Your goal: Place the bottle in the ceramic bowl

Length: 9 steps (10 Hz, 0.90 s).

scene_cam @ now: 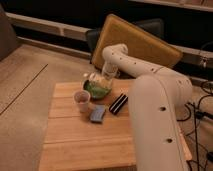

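Observation:
The green ceramic bowl sits at the back of the wooden table. My gripper hangs from the white arm, right over the bowl's far rim. It is shut on the small whitish bottle, which lies tilted just above the bowl's back-left edge. The bottle's lower end is hard to tell apart from the bowl's rim.
A pale round cup stands just front-left of the bowl. A blue-grey pad and a black striped bar lie in front of it. A yellow-backed chair stands behind the table. Cables hang at the right.

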{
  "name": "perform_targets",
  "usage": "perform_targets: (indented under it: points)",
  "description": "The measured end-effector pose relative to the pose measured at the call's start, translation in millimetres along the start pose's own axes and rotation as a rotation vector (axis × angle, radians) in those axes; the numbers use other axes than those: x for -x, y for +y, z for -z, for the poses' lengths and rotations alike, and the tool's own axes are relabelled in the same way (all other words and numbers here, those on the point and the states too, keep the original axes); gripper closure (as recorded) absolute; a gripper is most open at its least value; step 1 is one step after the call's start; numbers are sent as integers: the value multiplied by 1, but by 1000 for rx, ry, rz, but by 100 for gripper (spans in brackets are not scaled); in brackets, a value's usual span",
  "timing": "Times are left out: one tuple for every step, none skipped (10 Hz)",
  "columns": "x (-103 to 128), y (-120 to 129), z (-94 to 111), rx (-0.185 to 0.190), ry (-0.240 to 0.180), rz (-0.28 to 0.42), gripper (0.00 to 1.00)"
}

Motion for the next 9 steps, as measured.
perform_targets:
  points:
    - [1, 1, 0, 1, -1, 2, 86]
    - [3, 2, -1, 2, -1, 4, 80]
    - [3, 2, -1, 1, -1, 4, 71]
    - [3, 1, 0, 1, -1, 3, 63]
    - [3, 2, -1, 1, -1, 4, 50]
    - [3, 1, 0, 1, -1, 4, 41]
    - [2, 1, 0, 1, -1, 3, 30]
    - [2, 1, 0, 1, -1, 3, 24]
    - [2, 1, 0, 1, -1, 3, 20]
